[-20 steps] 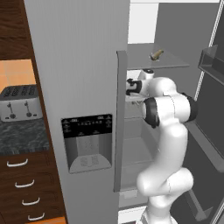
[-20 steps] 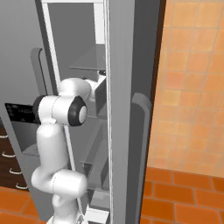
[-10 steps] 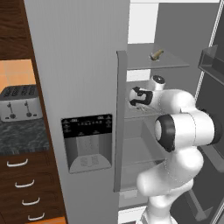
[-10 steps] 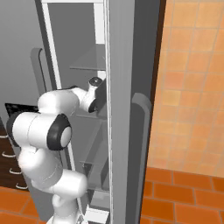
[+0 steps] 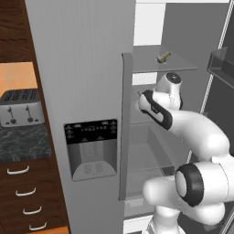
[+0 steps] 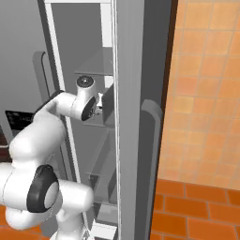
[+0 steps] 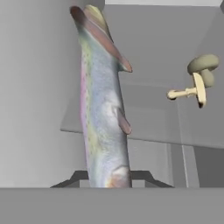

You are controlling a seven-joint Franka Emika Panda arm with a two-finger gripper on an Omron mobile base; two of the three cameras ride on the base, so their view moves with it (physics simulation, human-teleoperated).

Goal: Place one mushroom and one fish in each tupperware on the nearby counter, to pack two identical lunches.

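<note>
Fish (image 7: 101, 109), silvery with a pink stripe, clamped between my gripper's (image 7: 108, 179) fingers, its length running up the hand view, inside the open fridge (image 5: 87, 68). Mushroom (image 5: 163, 56) on the glass shelf (image 5: 180, 64), above my wrist; I see two (image 7: 199, 81) there in the hand view. Toaster (image 5: 20, 107) on the counter (image 5: 23, 141), left of the fridge.
</note>
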